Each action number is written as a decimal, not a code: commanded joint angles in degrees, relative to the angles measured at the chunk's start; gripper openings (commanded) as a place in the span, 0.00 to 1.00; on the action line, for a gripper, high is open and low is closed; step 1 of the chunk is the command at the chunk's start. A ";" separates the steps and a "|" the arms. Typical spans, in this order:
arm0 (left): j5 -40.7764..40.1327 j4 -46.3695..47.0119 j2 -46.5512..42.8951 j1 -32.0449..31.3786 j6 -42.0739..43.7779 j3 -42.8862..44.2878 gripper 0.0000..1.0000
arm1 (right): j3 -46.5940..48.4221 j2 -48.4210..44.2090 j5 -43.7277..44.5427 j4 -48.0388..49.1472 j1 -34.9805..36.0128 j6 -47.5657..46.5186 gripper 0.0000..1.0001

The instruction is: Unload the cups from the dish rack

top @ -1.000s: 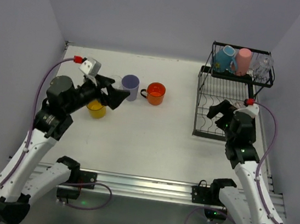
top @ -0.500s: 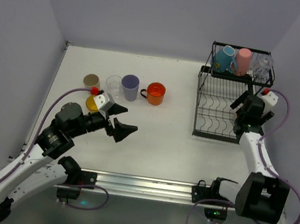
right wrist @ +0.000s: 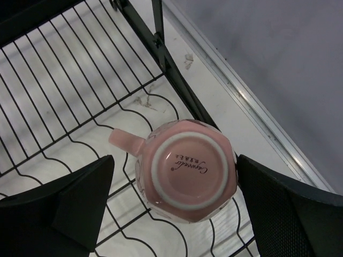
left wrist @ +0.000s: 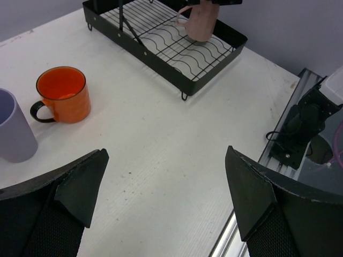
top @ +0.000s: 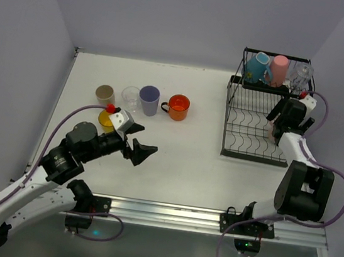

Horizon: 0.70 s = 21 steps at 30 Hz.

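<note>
Both arms have shifted since a second ago: the left gripper (top: 142, 152) has pulled back from the yellow cup (top: 105, 119) to hang over bare table (top: 189, 143) nearer the front edge, and the right gripper (top: 277, 120) has swung from the front of the dish rack (top: 244, 154) to the right side of its lower tray.

Both sets of jaws stand spread wide and hold nothing. In the right wrist view the fingers flank a salmon-pink mug (right wrist: 187, 171) that sits bottom up on the wavy wires of the lower tray, its handle pointing left in that view; a gap shows only on the left, and the right finger is right up against it.

On the raised upper shelf a blue mug (top: 256, 67), a pink cup (top: 279, 69) and a clear glass (top: 301, 74) stand in a row.

Out on the table, well apart from the rack, a beige cup (top: 105, 93), a clear cup (top: 130, 96), a lavender mug (top: 149, 99) and an orange mug (top: 178, 106) form a line, mouths up. The yellow cup sits just in front of the beige one, partly hidden by the left arm.
</note>
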 commanded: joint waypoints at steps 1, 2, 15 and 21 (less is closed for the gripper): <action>-1.60 -0.39 0.57 -0.44 1.05 1.66 1.00 | 3.67 2.36 -2.05 0.68 -0.16 -1.93 0.99; -1.60 -0.48 0.91 -0.44 1.05 1.66 1.00 | 4.28 2.72 -2.75 0.76 -0.07 -2.28 0.99; -1.51 -0.39 2.68 -0.35 0.96 1.66 1.00 | 7.89 5.45 -2.48 -6.61 -0.25 -2.11 0.88; -1.51 -0.57 3.29 -0.18 0.96 1.83 1.00 | 8.33 4.30 -3.54 -10.22 -0.25 1.49 0.64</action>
